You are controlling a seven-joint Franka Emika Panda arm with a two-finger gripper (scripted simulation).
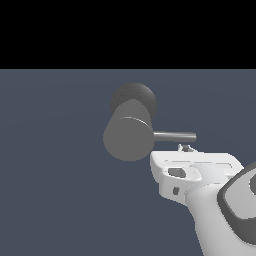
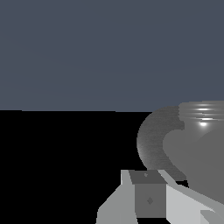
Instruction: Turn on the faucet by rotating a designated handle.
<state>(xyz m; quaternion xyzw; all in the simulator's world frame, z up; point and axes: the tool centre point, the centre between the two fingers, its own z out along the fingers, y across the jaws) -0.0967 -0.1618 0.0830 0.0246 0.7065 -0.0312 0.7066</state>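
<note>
Fingers (image 1: 185, 148) just beneath handle (image 1: 174, 136) of faucet (image 1: 128, 138)

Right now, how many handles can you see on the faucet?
1. The handle is a thin rod sticking out from the faucet toward the exterior view's right, just above the tool. The faucet's far side is hidden, so another could be there.

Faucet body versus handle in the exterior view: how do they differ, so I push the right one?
The faucet body is a fat matte cylinder with a flat round face; the handle is a thin rod with a light sheen. The body faces the camera; the handle sticks out sideways toward the exterior view's right, just above the claw. Both are grey.
</note>
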